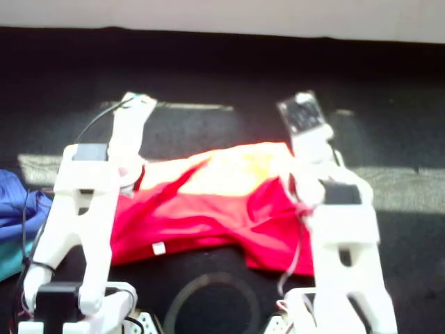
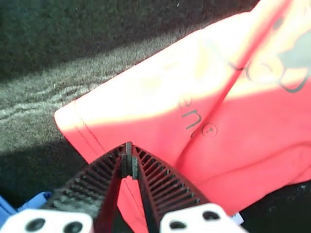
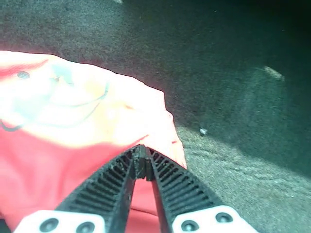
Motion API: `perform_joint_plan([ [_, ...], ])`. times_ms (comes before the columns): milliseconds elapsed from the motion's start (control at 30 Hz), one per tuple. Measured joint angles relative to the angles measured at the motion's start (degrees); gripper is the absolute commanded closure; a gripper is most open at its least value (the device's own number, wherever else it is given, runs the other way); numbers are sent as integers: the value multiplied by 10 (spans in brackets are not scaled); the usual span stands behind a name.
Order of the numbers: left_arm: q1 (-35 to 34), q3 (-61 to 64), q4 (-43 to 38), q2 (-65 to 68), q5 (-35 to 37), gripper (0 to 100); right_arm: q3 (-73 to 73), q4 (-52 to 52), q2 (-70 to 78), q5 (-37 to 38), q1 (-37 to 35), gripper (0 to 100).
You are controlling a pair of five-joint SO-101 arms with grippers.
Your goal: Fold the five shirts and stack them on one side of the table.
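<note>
A red shirt (image 1: 208,209) lies spread across the middle of the dark table, its far part in bright sunlight. My left gripper (image 2: 129,162) is at the shirt's left edge, fingertips pressed together on the fabric near a hemmed corner (image 2: 65,119). My right gripper (image 3: 141,162) is at the right edge (image 3: 170,126), shut the same way on the cloth. In the high view the left arm (image 1: 128,149) and the right arm (image 1: 309,163) stand at the two sides of the shirt. A printed design (image 2: 282,58) shows on the shirt.
A blue shirt (image 1: 17,202) is bunched at the table's left edge, with teal cloth (image 1: 8,259) in front of it. A dark ring (image 1: 212,299) lies on the table between the arm bases. Bare dark table (image 1: 229,69) lies beyond the red shirt.
</note>
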Motion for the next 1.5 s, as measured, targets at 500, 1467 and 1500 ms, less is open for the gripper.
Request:
perform_joint_plan([
  [500,-28,-279,62,380,58,991,-226,-12,456,-47,18,991],
  [1467,-12,-1026,425,733,80,991,-526,190,494,-48,47,992],
  [1500,-12,-1005,425,707,80,991,-519,192,467,-48,47,992],
])
